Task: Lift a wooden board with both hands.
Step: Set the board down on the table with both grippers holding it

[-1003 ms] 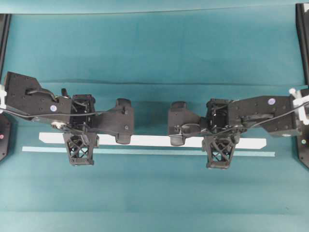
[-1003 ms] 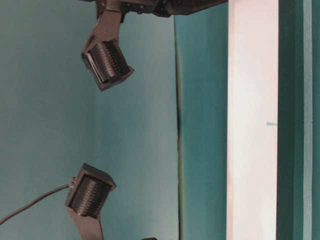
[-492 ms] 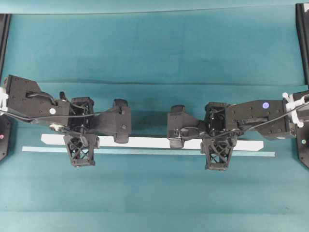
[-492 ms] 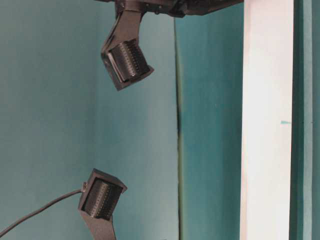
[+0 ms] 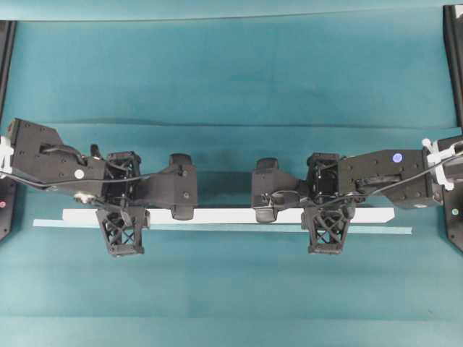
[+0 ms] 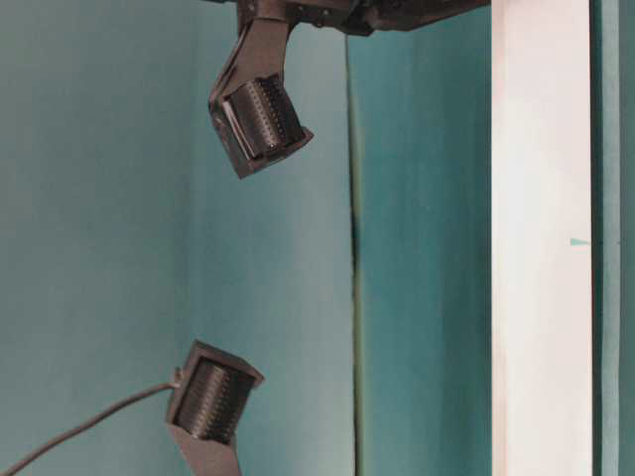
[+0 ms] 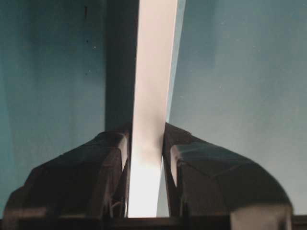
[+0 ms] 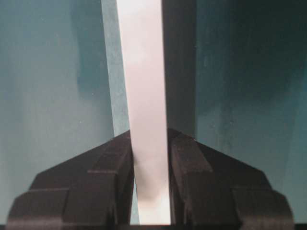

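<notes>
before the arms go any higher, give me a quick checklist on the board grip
1. Left pincer shut on the wooden board: ok; the board sits between both fingers in the left wrist view.
2. Right pincer shut on the board: ok, same picture in the right wrist view.
3. Grips spread toward both ends: ok, one near each end in the overhead view.
4. Board level: looks ok from overhead; true tilt cannot tell.
5. Board clear of the pale teal strip: ok, the strip lies beside it.
6. Grip firm enough not to slip: cannot tell.
</notes>
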